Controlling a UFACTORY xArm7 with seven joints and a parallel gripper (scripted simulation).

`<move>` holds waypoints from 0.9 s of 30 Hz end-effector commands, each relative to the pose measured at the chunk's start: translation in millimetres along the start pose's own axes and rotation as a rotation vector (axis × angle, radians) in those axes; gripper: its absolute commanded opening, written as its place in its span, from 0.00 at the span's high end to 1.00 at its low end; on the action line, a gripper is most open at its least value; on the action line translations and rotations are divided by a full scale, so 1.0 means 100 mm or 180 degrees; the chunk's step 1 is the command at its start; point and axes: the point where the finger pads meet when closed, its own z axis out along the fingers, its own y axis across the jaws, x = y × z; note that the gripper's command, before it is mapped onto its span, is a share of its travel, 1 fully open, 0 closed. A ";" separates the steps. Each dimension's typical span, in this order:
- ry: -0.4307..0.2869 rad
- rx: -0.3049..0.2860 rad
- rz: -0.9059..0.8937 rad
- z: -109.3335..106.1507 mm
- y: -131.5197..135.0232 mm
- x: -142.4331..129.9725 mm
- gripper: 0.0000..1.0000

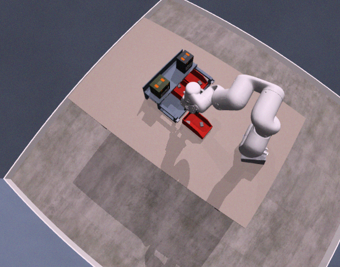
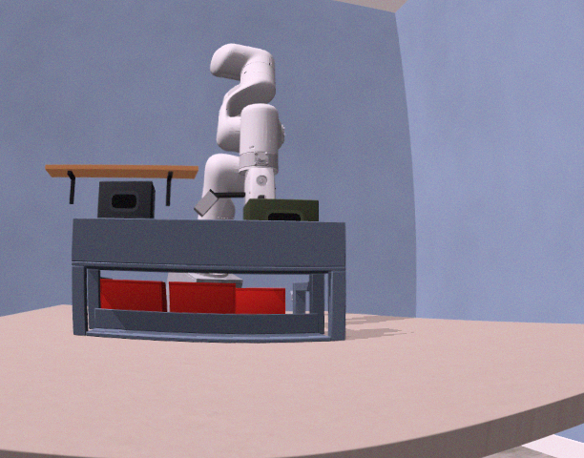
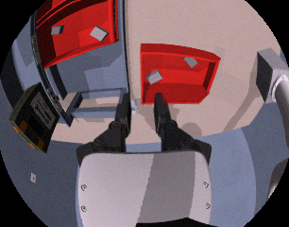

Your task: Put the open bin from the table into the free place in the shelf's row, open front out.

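No readable text, brand or number anywhere, a small pale label with dark marks too small to read on the side of the dark olive-green box-shaped case (image 3: 35, 118) (image 1: 159, 86) (image 2: 281, 210)

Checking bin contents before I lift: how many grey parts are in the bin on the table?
2: one near one side wall, the other by the opposite side. Walls could hide more.
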 end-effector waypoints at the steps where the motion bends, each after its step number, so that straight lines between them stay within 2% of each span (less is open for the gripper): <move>1: -0.0001 0.0012 0.0000 0.03 -0.02 0.00 0.67; 27: -0.0001 0.0012 0.0000 0.19 -0.02 0.00 0.67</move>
